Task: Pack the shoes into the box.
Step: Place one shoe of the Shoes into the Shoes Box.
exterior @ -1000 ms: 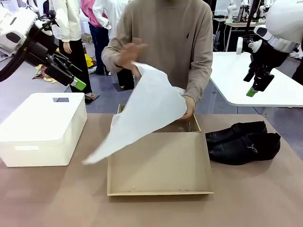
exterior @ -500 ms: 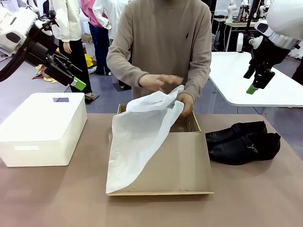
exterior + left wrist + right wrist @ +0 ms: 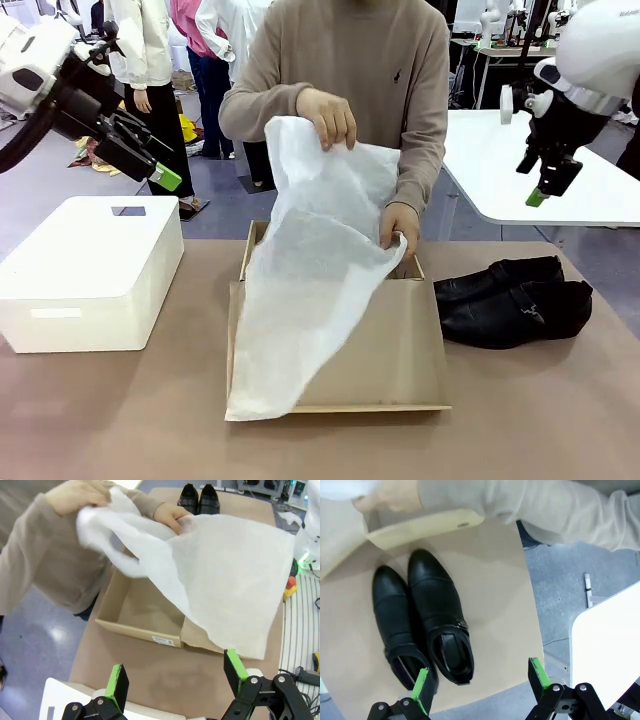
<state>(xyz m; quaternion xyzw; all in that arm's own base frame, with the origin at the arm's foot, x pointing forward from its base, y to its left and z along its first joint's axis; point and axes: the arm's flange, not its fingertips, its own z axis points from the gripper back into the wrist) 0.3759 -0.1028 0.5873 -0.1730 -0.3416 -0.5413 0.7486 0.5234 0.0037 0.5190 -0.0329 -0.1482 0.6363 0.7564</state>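
The two shoes (image 3: 515, 300) lie side by side near the right edge of the surface (image 3: 120, 420), just beside the box (image 3: 405, 345), which sits mid-surface with its flap lying open toward the near edge. Both shoes' long axes run along the surface, toes toward the box and heels toward the right edge.

In its wrist view the right gripper (image 3: 480, 677) looks straight down on the pair (image 3: 422, 620), so the shoes lie below and a little ahead of it, off to the left, in front of its left finger. It hangs high, fingers spread wide and empty. The left gripper (image 3: 165, 180) is raised over the bin (image 3: 90, 270) at the left edge, also wide apart and empty, well away from the shoes. The right arm is clearly the nearer one.

The person's two hands (image 3: 327, 115) hold a sheet of tissue (image 3: 320, 290) up over the box (it drapes across the opening and flap, so I'd judge packing has to wait).

Count: two shoes, one box, one tissue sheet, one bin.
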